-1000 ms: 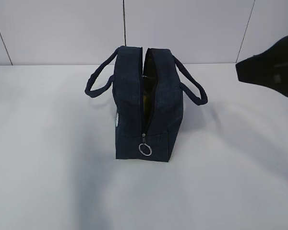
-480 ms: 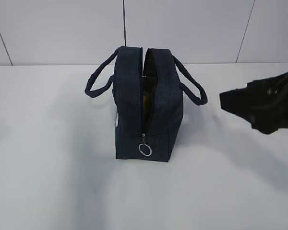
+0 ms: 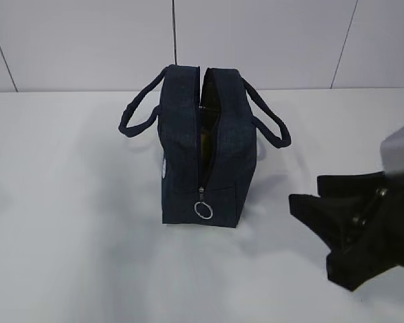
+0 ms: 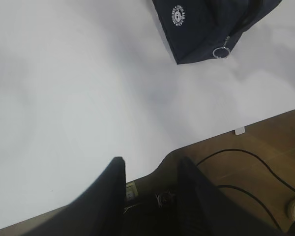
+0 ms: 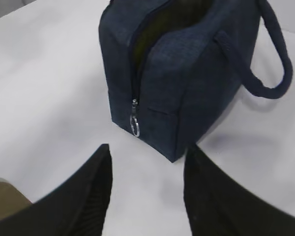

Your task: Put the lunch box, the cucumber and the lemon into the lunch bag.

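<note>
The dark navy lunch bag (image 3: 182, 155) stands upright in the middle of the white table, its top zipper open and the ring pull (image 3: 203, 210) hanging on the near end. A yellowish-green patch (image 5: 155, 27) shows inside the opening; I cannot tell what it is. The lunch box, the cucumber and the lemon are hidden or out of view. My right gripper (image 3: 310, 234) hangs low at the right front of the bag (image 5: 196, 83), open with nothing between its fingers. My left gripper (image 4: 150, 161) stands open and empty over the table's near edge, far from the bag (image 4: 196, 24).
Two loop handles (image 3: 273, 128) stick out to the bag's sides. A tiled wall (image 3: 256, 40) closes the back. Beyond the table edge (image 4: 238, 130) lies a brown floor with black cables (image 4: 246, 157).
My right gripper has come down from the upper right to the lower right of the exterior view, nearer the table's front. The bag has not moved; the left gripper has come down and sideways.
</note>
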Motion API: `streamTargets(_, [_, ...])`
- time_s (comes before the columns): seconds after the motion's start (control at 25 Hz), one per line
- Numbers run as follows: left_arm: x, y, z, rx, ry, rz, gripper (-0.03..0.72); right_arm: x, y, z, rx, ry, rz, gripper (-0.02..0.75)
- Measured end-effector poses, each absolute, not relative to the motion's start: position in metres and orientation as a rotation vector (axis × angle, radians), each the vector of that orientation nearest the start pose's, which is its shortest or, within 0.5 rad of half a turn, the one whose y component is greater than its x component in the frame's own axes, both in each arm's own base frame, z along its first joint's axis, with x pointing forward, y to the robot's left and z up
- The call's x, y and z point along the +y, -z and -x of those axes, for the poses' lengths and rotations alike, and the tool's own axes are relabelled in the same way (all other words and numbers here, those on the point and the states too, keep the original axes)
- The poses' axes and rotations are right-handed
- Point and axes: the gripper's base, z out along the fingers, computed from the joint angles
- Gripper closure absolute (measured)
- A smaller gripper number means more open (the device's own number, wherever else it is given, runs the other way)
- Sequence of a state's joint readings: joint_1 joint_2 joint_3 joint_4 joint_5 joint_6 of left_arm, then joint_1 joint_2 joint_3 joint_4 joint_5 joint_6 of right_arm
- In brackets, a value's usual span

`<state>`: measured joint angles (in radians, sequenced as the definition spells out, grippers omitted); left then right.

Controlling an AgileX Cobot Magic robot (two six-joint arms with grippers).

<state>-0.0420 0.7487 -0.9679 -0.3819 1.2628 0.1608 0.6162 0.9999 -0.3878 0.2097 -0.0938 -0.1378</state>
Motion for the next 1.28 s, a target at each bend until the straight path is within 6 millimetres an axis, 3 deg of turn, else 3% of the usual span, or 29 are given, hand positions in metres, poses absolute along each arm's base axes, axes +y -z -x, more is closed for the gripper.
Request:
streamTargets(0.2, [-0.037,-0.372,-0.101,2.462,0.457,-0.250,0.451,0.122,-0.210,-0.161,1.886,-0.373,0.677,0.388])
streamTargets(0.4, [-0.038,-0.372,-0.101,2.458,0.476,-0.250,0.452,0.141,-0.186,-0.173,1.858,-0.438,0.739,0.388])
streamTargets(0.76, [-0.040,-0.373,-0.100,2.451,0.514,-0.249,0.499,0.161,-0.143,-0.190,1.819,-0.546,0.704,0.389])
streamTargets(0.96, [-0.040,-0.373,-0.100,2.450,0.515,-0.249,0.503,0.166,-0.130,-0.198,1.816,-0.556,0.682,0.389])
streamTargets(1.28, [-0.040,-0.373,-0.100,2.450,0.515,-0.249,0.503,0.175,-0.127,-0.215,1.818,-0.542,0.621,0.389])
